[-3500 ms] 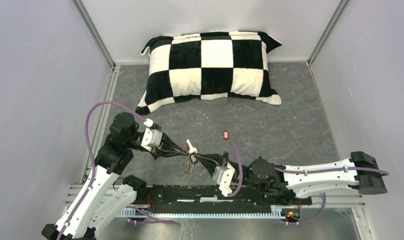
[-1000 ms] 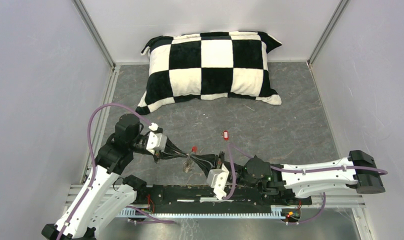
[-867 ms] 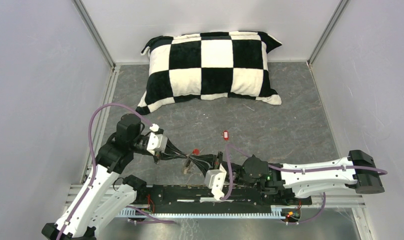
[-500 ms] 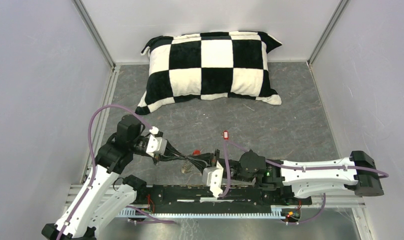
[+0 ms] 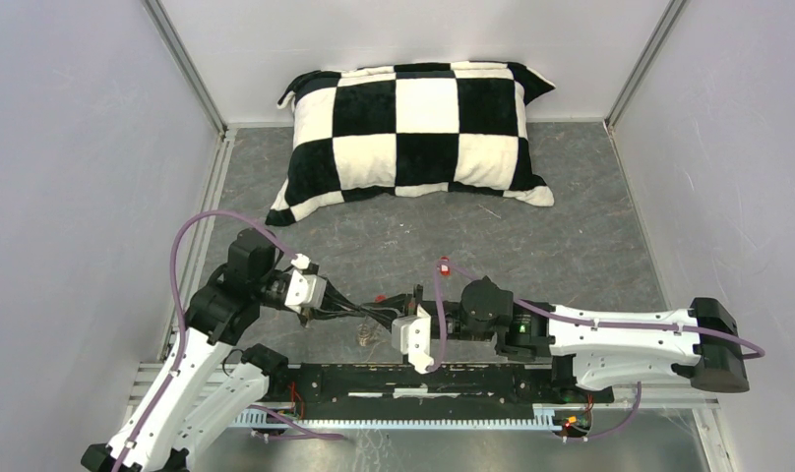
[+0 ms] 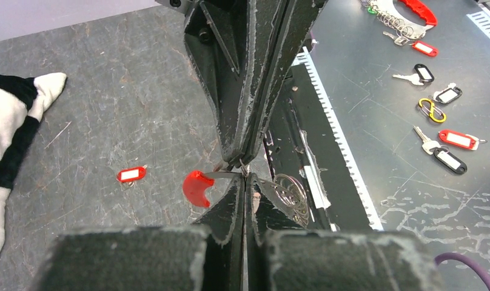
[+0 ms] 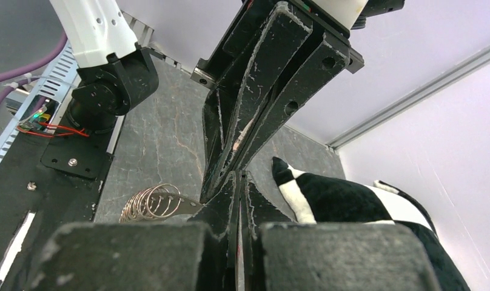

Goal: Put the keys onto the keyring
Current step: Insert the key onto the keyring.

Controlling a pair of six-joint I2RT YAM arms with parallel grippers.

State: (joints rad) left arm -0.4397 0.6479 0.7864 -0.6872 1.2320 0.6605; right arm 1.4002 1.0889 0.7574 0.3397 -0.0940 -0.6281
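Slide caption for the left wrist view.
Left gripper pinches silvery coil keyring with red section; shut right gripper opposite.

We see a grey, mottled tabletop [image 5: 571, 236]. Well beyond the jaws, at the far wall, a blk-&-wht checkered pillow [image 5: 413, 128] lies flat on it. Nearer, just past the jaws twd the right arm's side, a red-tag key [image 5: 444, 264] lies on the surface, apart from the pillow.
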